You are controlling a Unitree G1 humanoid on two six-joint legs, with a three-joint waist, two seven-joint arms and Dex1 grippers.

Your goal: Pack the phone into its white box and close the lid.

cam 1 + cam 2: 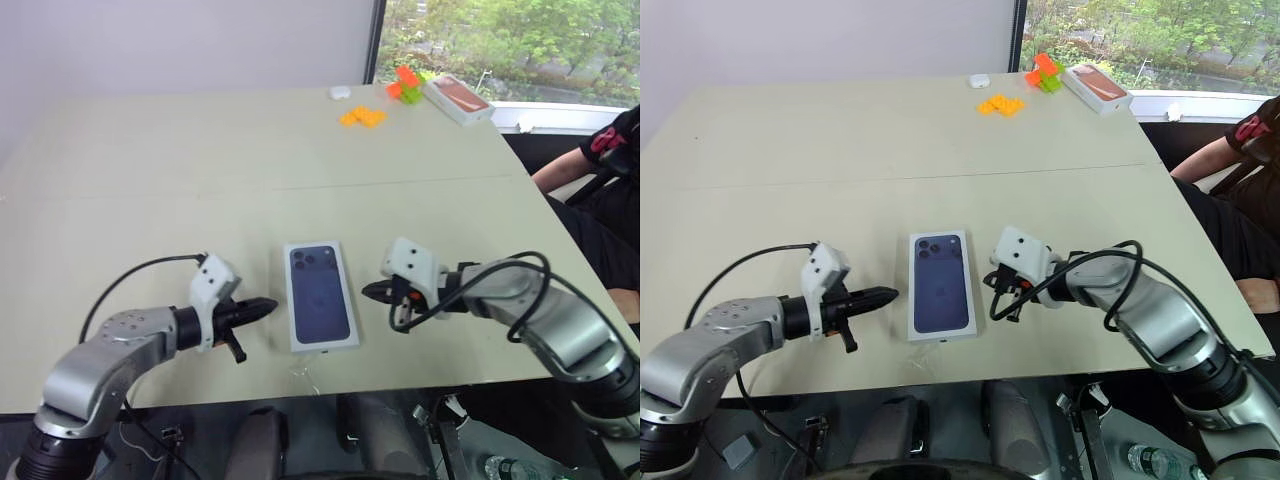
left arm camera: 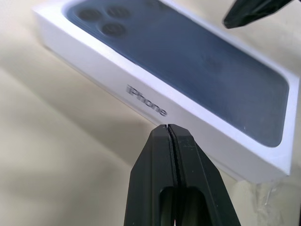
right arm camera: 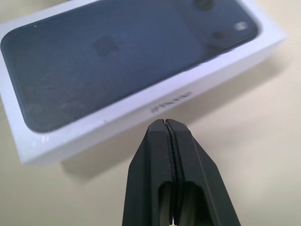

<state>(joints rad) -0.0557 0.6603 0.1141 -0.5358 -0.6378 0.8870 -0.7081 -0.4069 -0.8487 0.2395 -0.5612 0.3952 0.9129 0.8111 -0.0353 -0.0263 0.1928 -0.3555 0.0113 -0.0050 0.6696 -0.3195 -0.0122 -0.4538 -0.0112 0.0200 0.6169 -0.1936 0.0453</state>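
The jaws of both grippers are seen clenched on nothing, fingers pressed together. The left gripper [image 1: 262,306] is held just beside one long side of the closed package, the right gripper [image 1: 372,291] just beside the other, neither touching it. Between them, near the bench [image 1: 150,180] front edge, the lid [image 1: 319,292] is seated printed face up, lying flat and square. The white box and the phone are hidden beneath it; their state cannot be confirmed. The lid is judged to be fully down, so the task appears nearly complete. If a final press is required, it should be applied evenly and vertically on the lid so the package is not slid. Further back, an orange-topped box [image 1: 458,98] and orange blocks [image 1: 362,116] are set well apart.
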